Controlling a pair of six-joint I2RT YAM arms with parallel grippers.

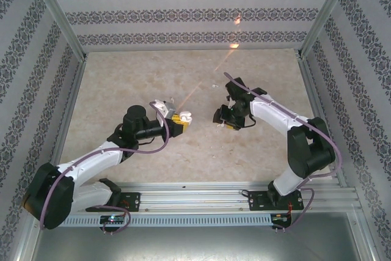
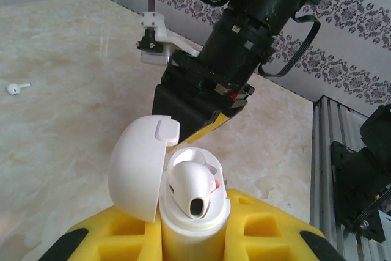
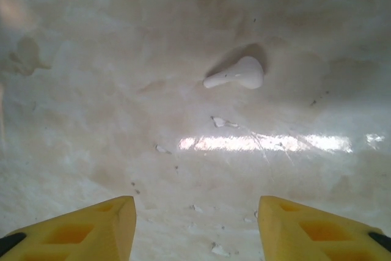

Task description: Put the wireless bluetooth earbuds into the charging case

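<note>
Your tabletop (image 3: 91, 120) is a smooth, stone-look beige, polished enough to mirror a streak of light. The case (image 2: 137, 172) is glossy white plastic, and the earbud (image 2: 190, 189) seated in it has the same hard sheen. Either side of the case, the fingers (image 2: 263, 230) of the left hand (image 2: 189, 236) look like matt yellow plastic. The loose earbud (image 3: 238, 73) is satin white plastic. The rail (image 1: 201, 197) is brushed metal.

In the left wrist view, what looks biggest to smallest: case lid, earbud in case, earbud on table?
1. case lid
2. earbud in case
3. earbud on table, but it lies farther away.
</note>
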